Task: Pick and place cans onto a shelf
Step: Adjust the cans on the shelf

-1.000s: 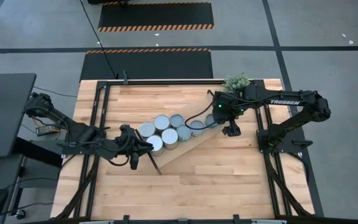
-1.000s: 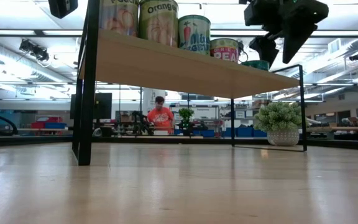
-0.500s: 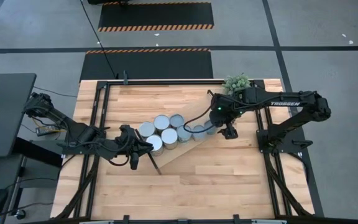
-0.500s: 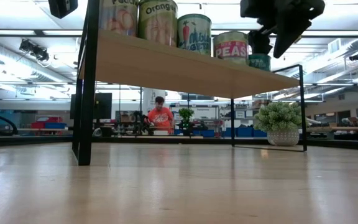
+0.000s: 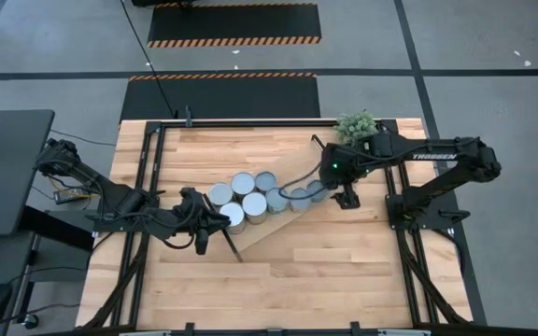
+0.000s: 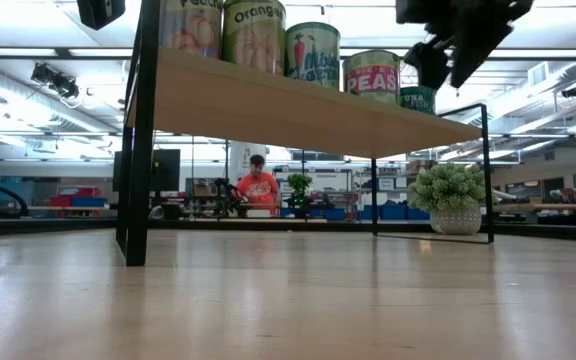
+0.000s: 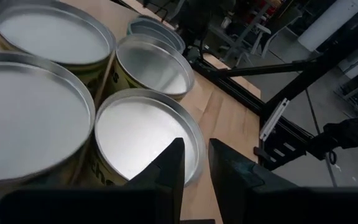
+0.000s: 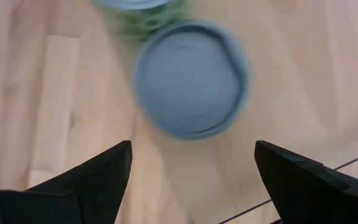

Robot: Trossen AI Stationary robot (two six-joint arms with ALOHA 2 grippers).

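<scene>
The shelf [image 5: 250, 238] is a light-wood plank lying slantwise over the table; in the low view [image 6: 298, 110] it stands on thin black bars. Several cans stand on it in a cluster: white-topped ones [image 5: 243, 184] at its left and blue-grey-topped ones [image 5: 297, 196] toward its right. The low view shows their labels, such as the PEAS can [image 6: 372, 75]. My right gripper [image 5: 346, 198] hovers open above the shelf's right end [image 6: 450, 62], over a blue-grey can top [image 8: 191, 87], touching nothing. My left gripper [image 5: 220, 220] is partly open and empty just above the white-topped cans [image 7: 145, 134].
A small potted plant [image 5: 356, 123] stands at the table's far right corner, behind the shelf [image 6: 450, 200]. Black frame rails [image 5: 148, 187] run along the table's left and right sides. Bare tabletop [image 5: 316, 271] lies toward the near edge. A person [image 6: 259, 188] is far off in the room.
My right gripper has stayed open over the shelf's right end, shifting slightly and rising a little in the low view. The rightmost blue-grey-topped can has shifted a little toward the table's near edge, and the PEAS can now shows more fully.
</scene>
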